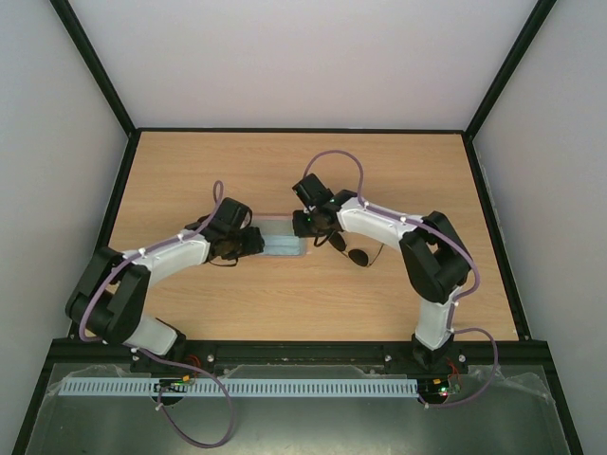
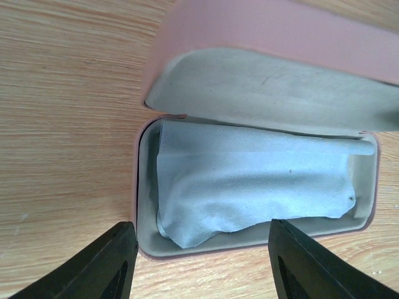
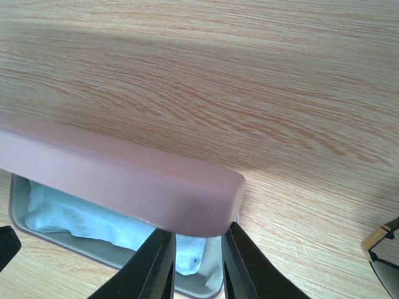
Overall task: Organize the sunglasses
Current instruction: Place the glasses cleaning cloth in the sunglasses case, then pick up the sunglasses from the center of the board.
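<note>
Sunglasses [image 1: 358, 255] — dark oval lenses, thin arms

Robot lab test cell, not home or shop. Wood-laminate worktop [image 1: 285, 303] boxed in by plain white panels [image 1: 303, 57] at far edge and both sides, black frame struts [image 1: 95, 66] rising from far corners. Two arms, left arm [image 1: 161, 256] and right arm [image 1: 379, 220], bolted at near edge. Loose purple cable [image 1: 332, 156], slotted cable duct [image 1: 285, 388], bare metal sheet [image 1: 313, 427] just past near edge.

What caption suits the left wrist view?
Open pink case holding a blue cloth, left fingers spread before it.
</note>
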You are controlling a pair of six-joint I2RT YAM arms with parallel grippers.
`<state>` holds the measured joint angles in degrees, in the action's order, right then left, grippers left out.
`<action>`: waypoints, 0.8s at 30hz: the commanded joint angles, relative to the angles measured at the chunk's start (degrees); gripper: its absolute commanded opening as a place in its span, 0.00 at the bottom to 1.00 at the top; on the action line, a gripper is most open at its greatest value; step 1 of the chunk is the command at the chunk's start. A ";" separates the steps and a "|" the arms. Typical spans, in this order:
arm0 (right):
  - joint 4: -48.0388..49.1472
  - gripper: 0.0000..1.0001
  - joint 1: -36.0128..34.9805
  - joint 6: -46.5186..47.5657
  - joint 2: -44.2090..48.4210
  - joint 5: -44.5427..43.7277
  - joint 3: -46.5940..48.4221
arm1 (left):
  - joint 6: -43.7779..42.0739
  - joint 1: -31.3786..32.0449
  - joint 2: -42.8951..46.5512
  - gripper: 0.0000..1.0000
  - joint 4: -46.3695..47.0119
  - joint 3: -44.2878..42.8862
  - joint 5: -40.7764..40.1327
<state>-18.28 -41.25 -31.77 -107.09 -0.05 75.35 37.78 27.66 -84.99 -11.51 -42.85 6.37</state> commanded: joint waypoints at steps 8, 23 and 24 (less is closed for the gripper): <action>-0.77 0.22 0.13 -1.69 9.79 -0.79 -7.55 | 0.47 -0.59 6.51 0.58 -5.73 -1.71 -2.23; -7.69 0.67 14.03 -7.04 33.19 -6.54 -26.20 | 1.94 -0.24 25.55 0.99 -10.76 2.51 4.47; -7.74 0.67 15.77 -7.19 33.46 -6.85 -27.13 | 1.96 -0.24 25.86 0.99 -10.65 2.72 4.77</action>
<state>-20.86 -29.78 -36.97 -75.13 -4.40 52.10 39.24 27.35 -60.97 -20.05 -42.11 8.38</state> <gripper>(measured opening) 0.661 0.993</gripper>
